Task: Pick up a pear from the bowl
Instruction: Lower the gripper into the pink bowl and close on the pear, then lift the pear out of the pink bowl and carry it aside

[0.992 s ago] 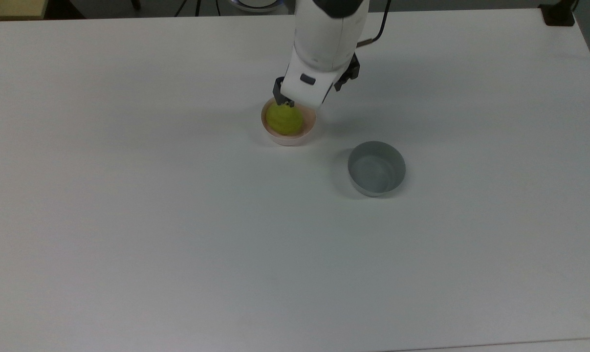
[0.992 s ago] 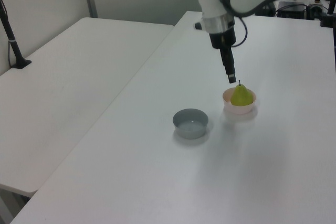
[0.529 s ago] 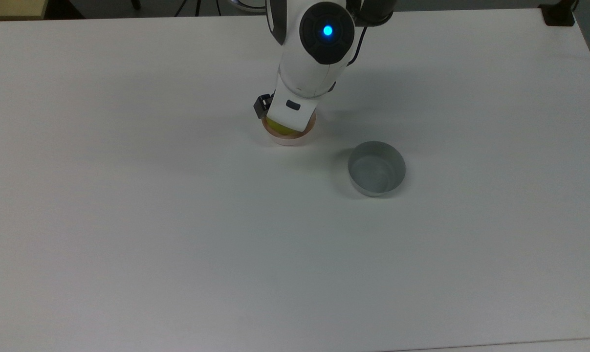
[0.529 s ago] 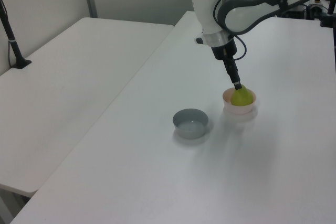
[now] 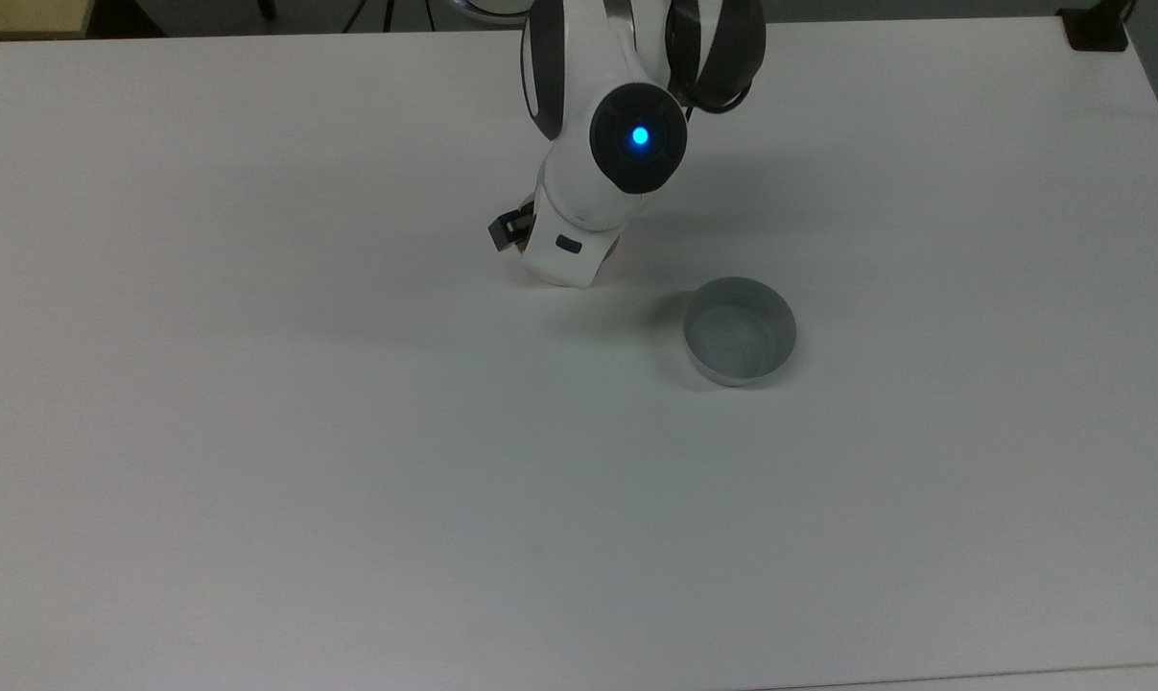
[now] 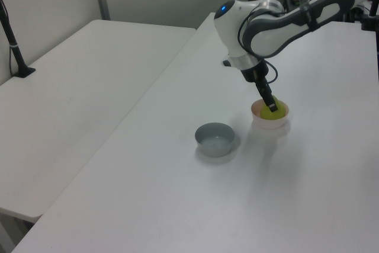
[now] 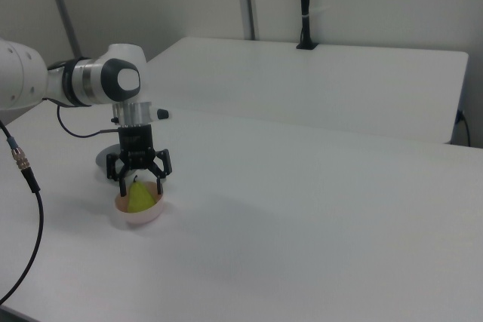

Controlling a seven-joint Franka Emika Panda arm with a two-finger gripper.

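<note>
A yellow-green pear (image 7: 140, 197) stands upright in the pale pink bowl (image 7: 142, 215) at the right view's lower left. My gripper (image 7: 139, 179) hangs tilted over it, open, with one dark finger on each side of the pear's upper part. Whether the pads touch the fruit I cannot tell. From the left view the pear (image 6: 276, 111) shows in the bowl (image 6: 269, 125) with a finger (image 6: 271, 105) in front of it. In the top view my white wrist covers the bowl and pear; one dark fingertip (image 5: 504, 232) sticks out at its left.
An empty grey bowl (image 5: 739, 329) sits on the white table (image 5: 348, 432) a short way to the top view's right of the pink bowl, also the grey bowl (image 6: 215, 138). A second white table (image 6: 77, 93) adjoins at the left view's left.
The arm has come down and leaned over the pink bowl. The open fingers dropped from above the pear's stem to either side of the pear. In the top view the wrist now covers the bowl.
</note>
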